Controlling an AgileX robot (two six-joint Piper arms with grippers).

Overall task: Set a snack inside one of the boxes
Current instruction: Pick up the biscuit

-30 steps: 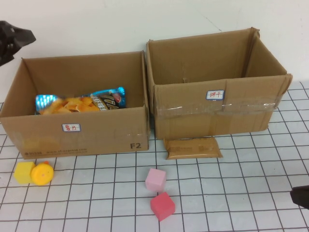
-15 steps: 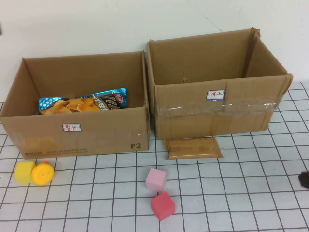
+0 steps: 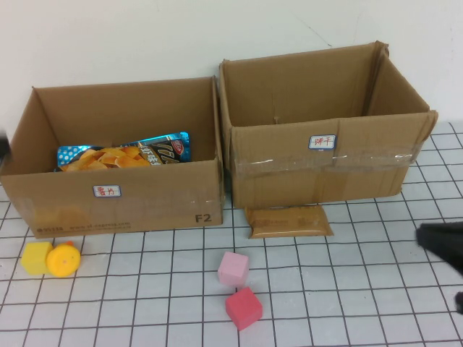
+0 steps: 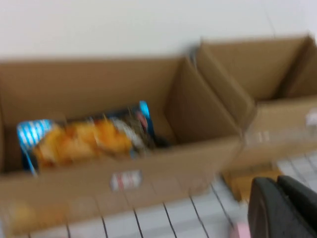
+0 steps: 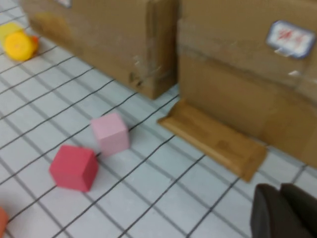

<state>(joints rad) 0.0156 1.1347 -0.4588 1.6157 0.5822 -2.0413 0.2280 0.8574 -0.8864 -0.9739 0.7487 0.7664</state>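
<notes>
A brown snack packet [image 3: 288,221] lies flat on the table against the front of the right cardboard box [image 3: 325,155], which looks empty. It also shows in the right wrist view [image 5: 213,139]. The left cardboard box [image 3: 116,195] holds a blue and orange chips bag [image 3: 123,153], which also shows in the left wrist view [image 4: 84,139]. My right gripper [image 3: 441,242] is at the right edge, to the right of the packet, shut and empty [image 5: 280,191]. My left gripper [image 4: 277,184] is shut and empty, and only a dark sliver of it [image 3: 3,144] shows at the high view's left edge.
A pink cube [image 3: 233,268] and a red cube [image 3: 243,308] lie on the grid mat in front of the boxes. A yellow cube [image 3: 35,257] and a yellow round toy [image 3: 64,259] lie at the front left. A white wall stands behind the boxes.
My left arm has left the top left corner and now only shows at the left edge. My right gripper has moved up and inward along the right edge, toward the brown packet.
</notes>
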